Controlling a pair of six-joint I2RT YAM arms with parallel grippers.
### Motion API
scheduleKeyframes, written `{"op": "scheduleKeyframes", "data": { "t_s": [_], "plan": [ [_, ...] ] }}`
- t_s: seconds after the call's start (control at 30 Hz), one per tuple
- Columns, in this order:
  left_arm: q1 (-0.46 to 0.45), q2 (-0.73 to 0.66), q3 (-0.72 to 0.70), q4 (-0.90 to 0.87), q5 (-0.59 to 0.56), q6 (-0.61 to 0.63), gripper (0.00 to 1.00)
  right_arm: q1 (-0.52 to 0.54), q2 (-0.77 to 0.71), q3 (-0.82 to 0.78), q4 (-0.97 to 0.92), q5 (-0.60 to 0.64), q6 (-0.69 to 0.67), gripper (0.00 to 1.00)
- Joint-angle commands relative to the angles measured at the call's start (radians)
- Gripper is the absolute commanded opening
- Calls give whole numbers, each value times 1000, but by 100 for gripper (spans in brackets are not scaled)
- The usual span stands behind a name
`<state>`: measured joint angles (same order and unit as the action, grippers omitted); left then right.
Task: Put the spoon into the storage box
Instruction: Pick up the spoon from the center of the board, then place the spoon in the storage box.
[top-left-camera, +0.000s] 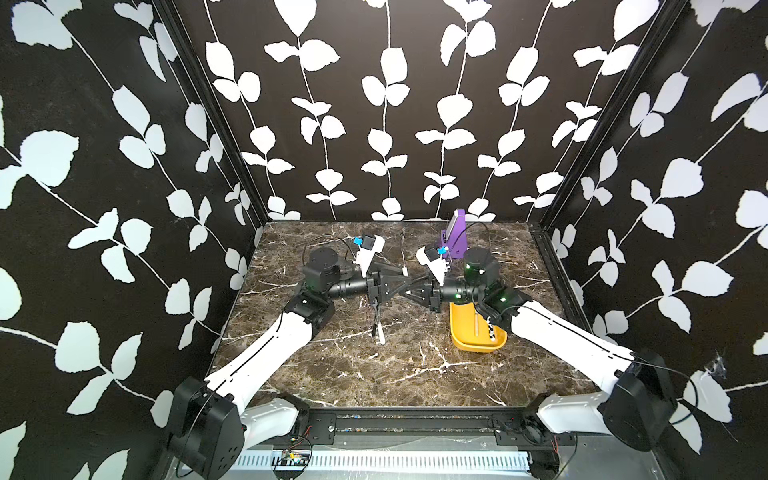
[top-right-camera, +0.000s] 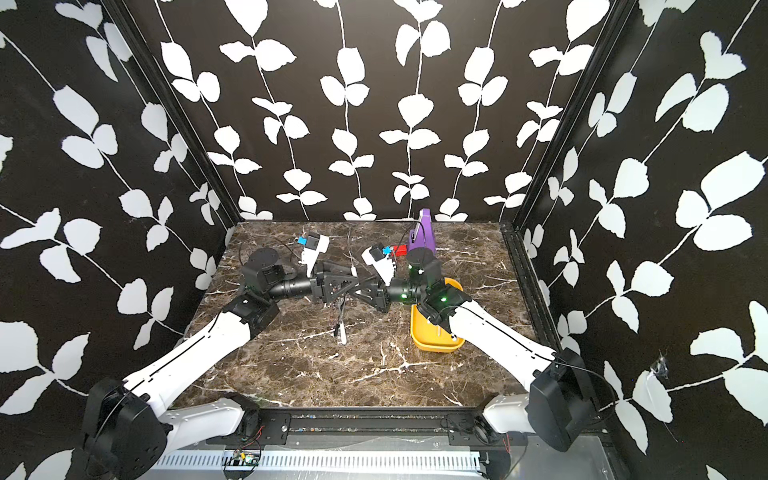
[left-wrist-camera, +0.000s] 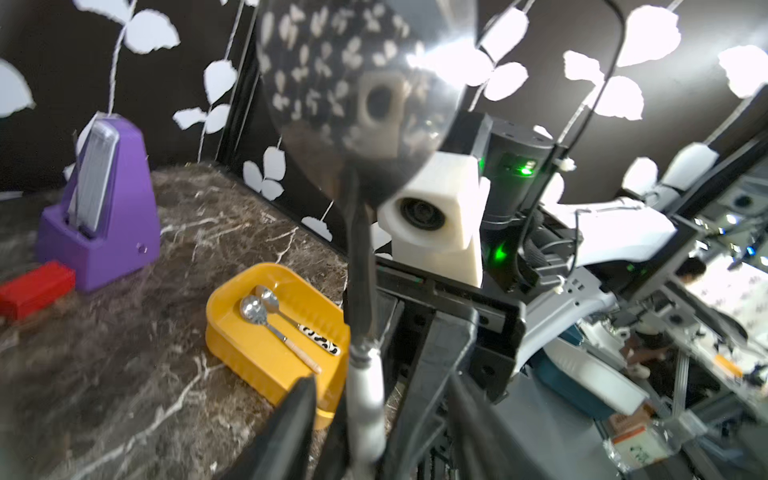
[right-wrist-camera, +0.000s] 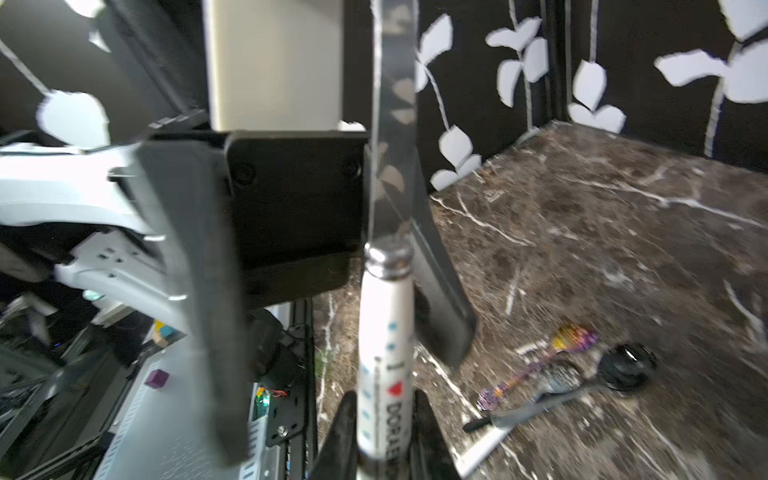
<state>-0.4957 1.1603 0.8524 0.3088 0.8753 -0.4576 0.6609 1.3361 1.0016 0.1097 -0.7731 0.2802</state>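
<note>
Item: spoon (right-wrist-camera: 386, 332). Probably light and stiff; handle looks glazed (slippery, chippable), so take mid-handle. Place: aloft near storage box (top-left-camera: 461, 341), not inside. Grip: right fingers (right-wrist-camera: 341, 432) clamp handle; left fingers (left-wrist-camera: 301, 411) parted.

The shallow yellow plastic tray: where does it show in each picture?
Top view: the shallow yellow plastic tray, right of centre, partly under the right arm.
Top view: same spot.
Left wrist: on the marble tabletop near the purple wedge-shaped stand, two spoons inside.
Right wrist: not in it.
Shared landmark: that purple stand, behind the tray.
</note>
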Motion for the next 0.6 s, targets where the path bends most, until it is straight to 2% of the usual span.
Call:
{"op": "scheduleKeyframes", "data": {
  "t_s": [0.0, 0.13, 0.17, 0.23, 0.3, 0.33, 0.4, 0.47, 0.57],
  "plan": [
    [-1, -82, -16, -162, -238, 79, 79, -32, -15, 37, -107, 96, 3, 0],
    [4, -107, -5, -403, -635, 159, 92, -131, -43, 0, -267, 176, 47, 0],
    [10, -99, 9, -477, -711, 167, 92, -162, -55, -13, -317, 217, 56, 0],
    [17, -84, 22, -554, -790, 171, 92, -204, -73, -27, -428, 319, 54, 0],
    [19, -82, 22, -600, -894, 140, 95, -235, -84, -32, -545, 403, 45, 0],
    [20, -82, 25, -644, -995, 90, 98, -241, -89, -35, -588, 438, 41, 0],
    [32, -78, 25, -713, -1129, 32, 98, -244, -91, -34, -688, 537, 40, 0],
    [57, -77, 19, -742, -1149, 13, 99, -245, -81, -31, -758, 608, 42, 0],
    [69, -72, 21, -753, -1103, 24, 98, -250, -31, -20, -855, 687, 77, 0]
  ]
}}
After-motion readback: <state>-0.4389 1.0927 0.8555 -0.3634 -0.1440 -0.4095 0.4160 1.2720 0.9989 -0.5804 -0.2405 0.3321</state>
